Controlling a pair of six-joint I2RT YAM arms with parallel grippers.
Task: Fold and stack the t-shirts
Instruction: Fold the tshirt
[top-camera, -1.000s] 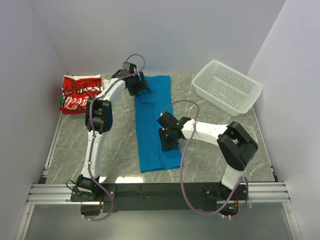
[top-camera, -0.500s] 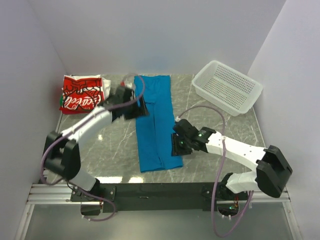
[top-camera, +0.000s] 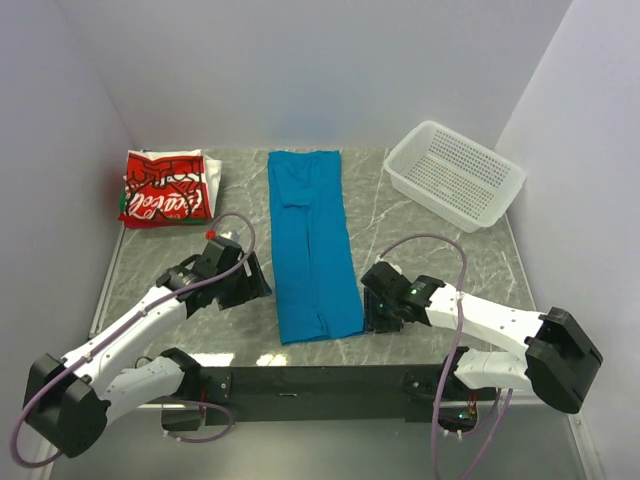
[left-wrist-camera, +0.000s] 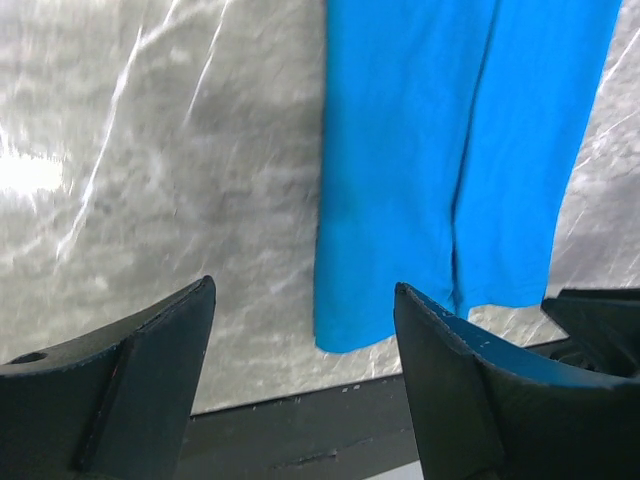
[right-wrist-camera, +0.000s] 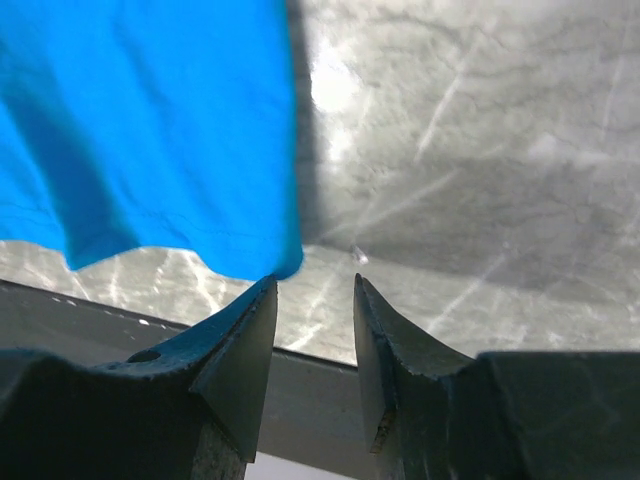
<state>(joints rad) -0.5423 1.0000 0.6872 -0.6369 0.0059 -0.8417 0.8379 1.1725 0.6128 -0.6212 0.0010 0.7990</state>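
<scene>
The bright-blue t-shirt (top-camera: 314, 245) lies as a long narrow strip down the middle of the marble table, also in the left wrist view (left-wrist-camera: 450, 150) and the right wrist view (right-wrist-camera: 150, 120). The folded red-and-white t-shirt (top-camera: 160, 190) with white lettering sits at the back left. My left gripper (top-camera: 250, 283) is open and empty, left of the strip's near end (left-wrist-camera: 305, 285). My right gripper (top-camera: 380, 312) is slightly open and empty, just right of the strip's near right corner (right-wrist-camera: 315, 280).
A white perforated basket (top-camera: 455, 173) stands at the back right. The black rail (top-camera: 320, 382) runs along the table's near edge, close to both grippers. White walls enclose the table on the left, back and right.
Both arms have pulled back from the shirt toward the near edge. The left gripper left the collar end at the back; the right gripper slid off the strip to its near right corner.
</scene>
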